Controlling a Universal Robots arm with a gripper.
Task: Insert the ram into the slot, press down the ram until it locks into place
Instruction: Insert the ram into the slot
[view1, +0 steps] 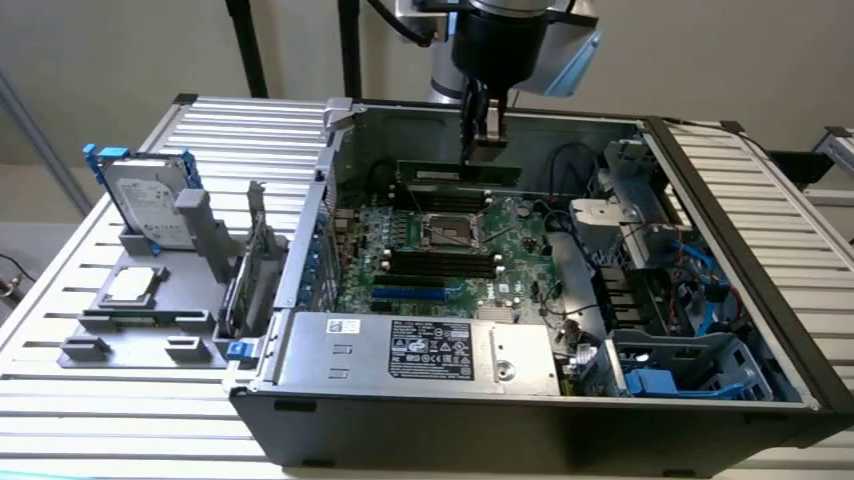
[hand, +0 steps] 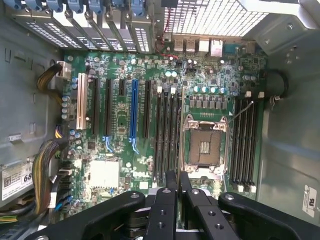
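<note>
The hand (view1: 485, 148) hangs over the open computer box (view1: 400, 425), its two fingers squeezed almost shut on the top edge of the ram (view1: 451, 173). The green stick hangs flat just under the hand. The long black slots (hand: 166, 132) lie on the board (hand: 122, 112) down below the hand, and the ram is not in one yet.

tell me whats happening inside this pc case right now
A robot arm has its black pincer clamped on a long thin green ram stick, holding it level in the air above the broad green motherboard inside an open grey computer case. The long narrow black memory slots beside the square metal CPU socket all look empty, so the stick is not yet inserted.
</note>
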